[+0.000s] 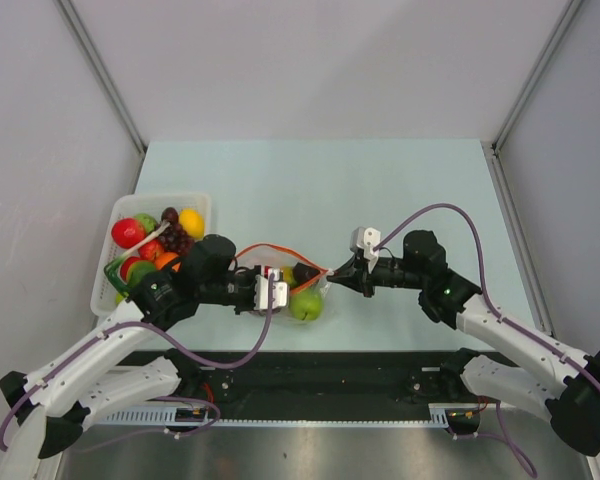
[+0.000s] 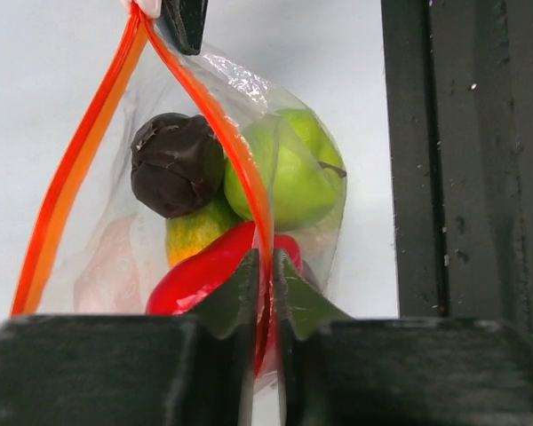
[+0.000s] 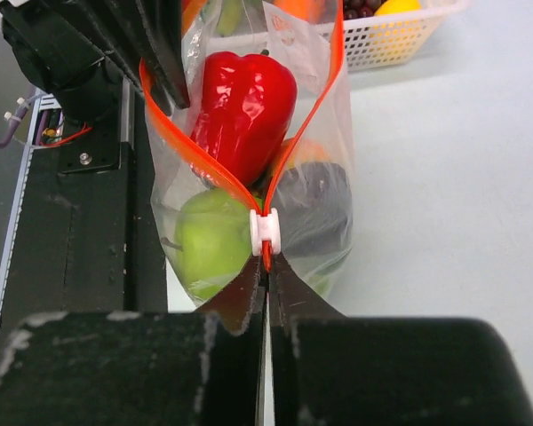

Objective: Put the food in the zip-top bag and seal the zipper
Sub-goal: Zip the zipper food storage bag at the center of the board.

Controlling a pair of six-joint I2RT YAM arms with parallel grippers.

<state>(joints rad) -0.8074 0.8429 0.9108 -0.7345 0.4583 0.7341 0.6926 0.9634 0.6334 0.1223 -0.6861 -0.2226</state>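
Pale green worktop (image 1: 310,180), white walls behind: we see a white basket (image 1: 202,200) at the left holding a red piece (image 1: 127,233), a yellow one (image 1: 191,221), dark grapes (image 1: 175,238) and green and orange pieces. Just right of it, near the front edge, the clear bag (image 2: 258,89) stretches between two claws. Inside we make out a green apple (image 3: 209,240), a red pepper (image 3: 244,102), a dark lump (image 2: 173,164) and a yellow-orange piece (image 2: 195,235). Its orange-red zipper (image 2: 80,151) gapes in a long V, the white slider (image 3: 266,229) at the right end. The left claw (image 2: 265,266) is just opening around the zipper partway along its near side; the right claw (image 3: 266,271) is pinched shut on it just behind the slider.
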